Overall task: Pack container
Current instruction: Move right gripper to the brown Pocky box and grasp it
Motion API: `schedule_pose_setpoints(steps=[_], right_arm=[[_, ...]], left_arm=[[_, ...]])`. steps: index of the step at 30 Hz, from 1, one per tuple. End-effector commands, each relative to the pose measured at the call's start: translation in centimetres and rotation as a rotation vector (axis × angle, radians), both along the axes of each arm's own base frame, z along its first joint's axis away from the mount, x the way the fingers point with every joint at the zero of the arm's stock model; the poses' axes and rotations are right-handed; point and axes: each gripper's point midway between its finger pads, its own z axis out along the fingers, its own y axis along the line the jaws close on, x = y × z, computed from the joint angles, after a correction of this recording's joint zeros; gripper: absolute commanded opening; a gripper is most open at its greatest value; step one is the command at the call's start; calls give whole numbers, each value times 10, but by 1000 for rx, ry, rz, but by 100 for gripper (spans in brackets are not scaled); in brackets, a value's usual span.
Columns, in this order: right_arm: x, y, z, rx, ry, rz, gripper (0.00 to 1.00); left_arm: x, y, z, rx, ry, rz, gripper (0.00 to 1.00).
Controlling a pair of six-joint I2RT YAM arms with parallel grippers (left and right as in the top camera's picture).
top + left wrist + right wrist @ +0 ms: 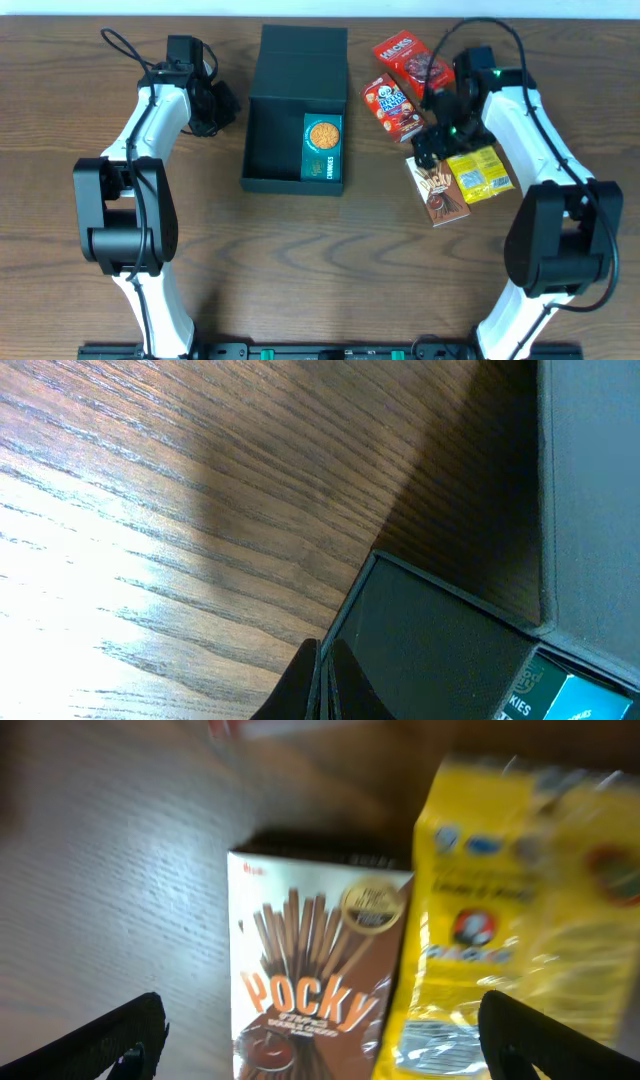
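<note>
The container (pixel 272 140) is a dark grey-green shallow box with its flap lid open at the back, at the table's middle. A teal snack packet (pixel 322 146) lies inside at its right. My left gripper (pixel 222 103) is shut and empty, left of the box; its wrist view shows the shut fingers (pixel 322 685) by the container's wall (pixel 430 650). My right gripper (pixel 432 148) is open above a brown Pocky box (pixel 438 186) and a yellow packet (pixel 480 172). The right wrist view shows the Pocky box (pixel 315 970) and yellow packet (pixel 510 910) between the open fingers (pixel 325 1040).
Two red snack packets lie right of the container: one (pixel 393 105) near the box and one (pixel 412 58) behind it. Black cables run from both arms near the back of the table.
</note>
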Motion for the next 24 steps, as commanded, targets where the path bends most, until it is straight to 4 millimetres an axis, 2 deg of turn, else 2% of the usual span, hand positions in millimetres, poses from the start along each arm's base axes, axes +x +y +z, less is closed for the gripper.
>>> schedule_pose_setpoints(steps=[1,7,16,18,24], right_arm=[[-13,4,-12,20,46,-52,99],[-25,13,-23,-1,79,-53,99],[-39,7,-46,-30,103,-61,99],[-39,1,-49,-66,100,-79,99],[-39,1,-52,-67,93,-77,99]], left_arm=[[5,1,4,2,-14,8,6],[5,1,4,1,-14,8,6],[5,1,4,2,-17,8,6],[6,1,4,2,-20,8,6],[7,1,5,2,-27,8,6]])
